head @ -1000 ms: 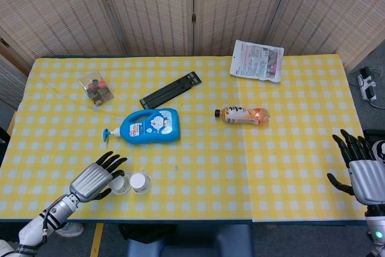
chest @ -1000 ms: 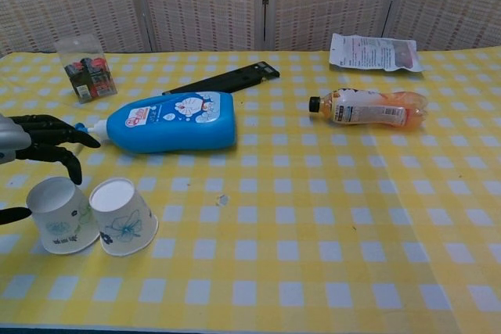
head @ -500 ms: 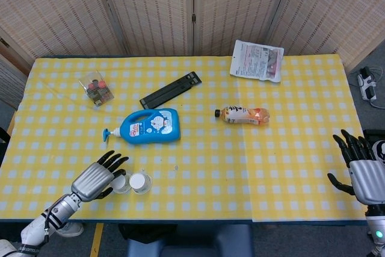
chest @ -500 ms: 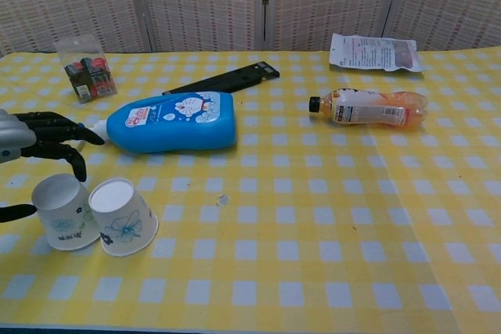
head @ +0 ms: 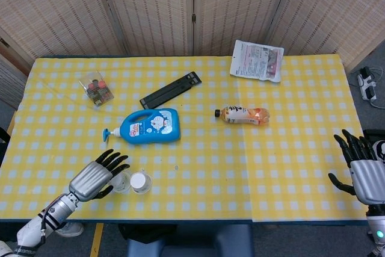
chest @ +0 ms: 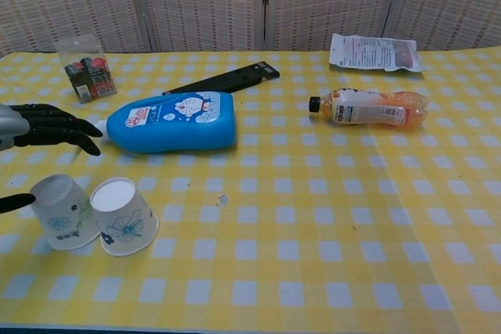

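Two white paper cups stand upside down side by side at the near left of the yellow checked table (head: pixel 198 173): the left cup (chest: pixel 61 213) and the right cup (chest: pixel 121 207), also the right cup (head: pixel 141 182). My left hand (head: pixel 96 176) hovers over the left cup with its fingers (chest: pixel 55 124) spread above it and the thumb beside it, holding nothing. The left cup (head: pixel 123 182) is partly hidden under that hand. My right hand (head: pixel 364 171) hangs open past the table's right edge, away from everything.
A blue detergent bottle (head: pixel 150 126) lies just beyond the cups. Right of centre lies an orange drink bottle (head: pixel 243 114). Further back are a black strip (head: pixel 171 89), a clear box of small items (head: pixel 96 88) and a white packet (head: pixel 257 61).
My left hand's fingers have lifted and stretched out away from the left cup's top. The left cup has shifted slightly. The right hand is still.
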You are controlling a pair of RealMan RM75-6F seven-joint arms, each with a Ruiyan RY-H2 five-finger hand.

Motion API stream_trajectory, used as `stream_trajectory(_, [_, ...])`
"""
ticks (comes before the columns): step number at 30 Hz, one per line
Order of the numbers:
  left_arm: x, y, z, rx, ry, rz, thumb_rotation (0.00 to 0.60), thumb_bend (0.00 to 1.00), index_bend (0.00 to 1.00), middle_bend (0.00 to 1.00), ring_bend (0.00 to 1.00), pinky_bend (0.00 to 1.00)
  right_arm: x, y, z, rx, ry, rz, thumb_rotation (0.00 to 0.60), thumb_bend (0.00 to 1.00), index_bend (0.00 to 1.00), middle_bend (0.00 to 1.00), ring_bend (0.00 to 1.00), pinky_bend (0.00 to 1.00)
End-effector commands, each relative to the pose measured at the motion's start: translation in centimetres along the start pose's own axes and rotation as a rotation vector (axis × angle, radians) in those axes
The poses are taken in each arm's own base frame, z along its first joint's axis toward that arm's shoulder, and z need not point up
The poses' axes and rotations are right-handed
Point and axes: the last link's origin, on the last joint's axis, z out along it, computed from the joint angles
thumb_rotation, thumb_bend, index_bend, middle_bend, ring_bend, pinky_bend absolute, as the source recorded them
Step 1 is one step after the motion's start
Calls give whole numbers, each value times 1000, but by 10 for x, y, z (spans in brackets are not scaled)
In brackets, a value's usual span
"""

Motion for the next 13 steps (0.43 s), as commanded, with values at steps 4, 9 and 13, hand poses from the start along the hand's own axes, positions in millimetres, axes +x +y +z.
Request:
stream_trajectory(4, [23,-35,-11,177,161,-109,600,466,182,108,85,28,0,2,1,-4,-6,9,600,287,0,0,74,0])
stream_trajectory(9, [23,-71,-31,373,270,-201,600,466,178,108,85,14,0,5,2,-9,-15,32,600,286,0,0,78,0])
stream_trajectory(13, [14,-89,-54,500,298,-194,600,466,180,108,83,8,1,6,4,-12,-15,39,600,286,0,0,80,0])
